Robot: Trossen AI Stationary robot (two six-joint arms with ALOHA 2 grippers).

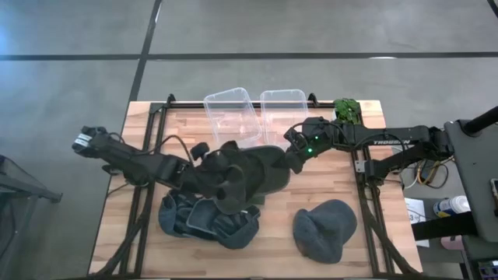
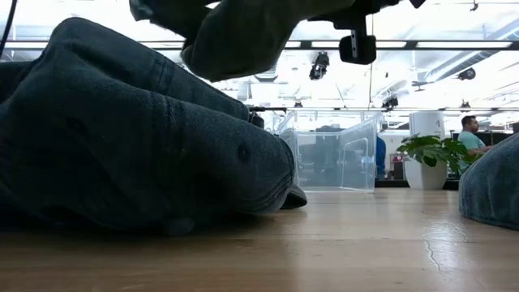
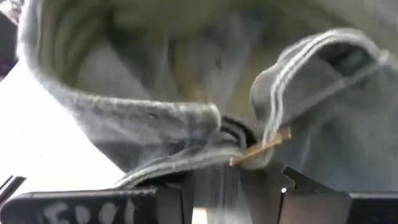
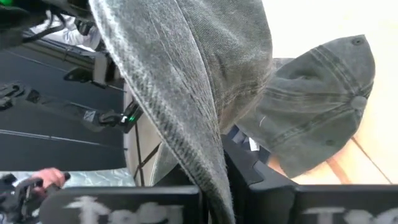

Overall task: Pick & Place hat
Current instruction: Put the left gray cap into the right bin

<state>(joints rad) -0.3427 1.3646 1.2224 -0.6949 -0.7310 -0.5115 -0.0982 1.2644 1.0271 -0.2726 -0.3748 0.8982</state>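
Near desk edge: two grey hats lying flat, one at left, one at right. Mid-desk, lifted: third hat, left hand part open at its edge, right hand pinched on opposite edge. Far edge: two clear bins, small plant.
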